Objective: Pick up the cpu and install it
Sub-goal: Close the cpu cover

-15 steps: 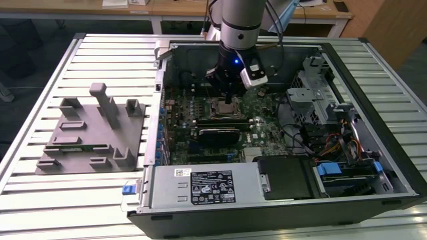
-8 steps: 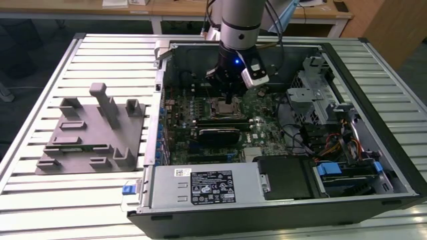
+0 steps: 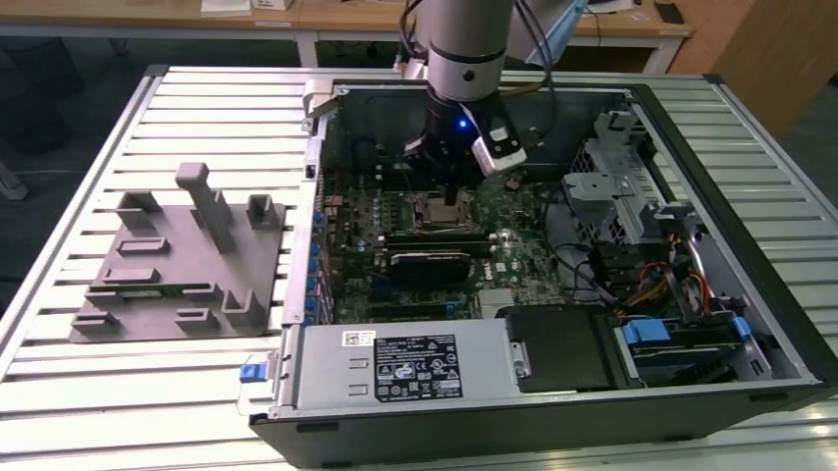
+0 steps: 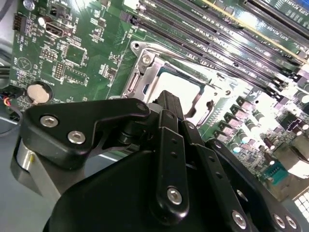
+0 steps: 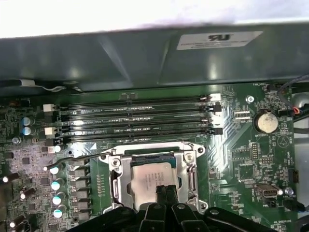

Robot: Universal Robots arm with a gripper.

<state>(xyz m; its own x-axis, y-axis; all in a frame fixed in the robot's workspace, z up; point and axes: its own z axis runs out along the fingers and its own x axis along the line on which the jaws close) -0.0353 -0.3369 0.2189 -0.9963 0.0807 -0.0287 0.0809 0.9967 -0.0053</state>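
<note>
Now cpu (image 5: 153, 175) in socket (image 5: 115, 180); jaws together above.

We see our silver-grey cylindrical arm (image 3: 465, 39) standing upright in the exterior view, and its black wrist section (image 3: 445, 128) carries a small blue light (image 3: 461, 125). Below the wrist hangs the black metal two-fingered tool (image 3: 452, 193), pointing straight down. In both wrist views its slim black fingers (image 5: 160, 194) lie pressed flat against each other with no gap at the tips. The bolted black linkage bars (image 4: 91, 121) behind them are drawn in close on either side.
</note>
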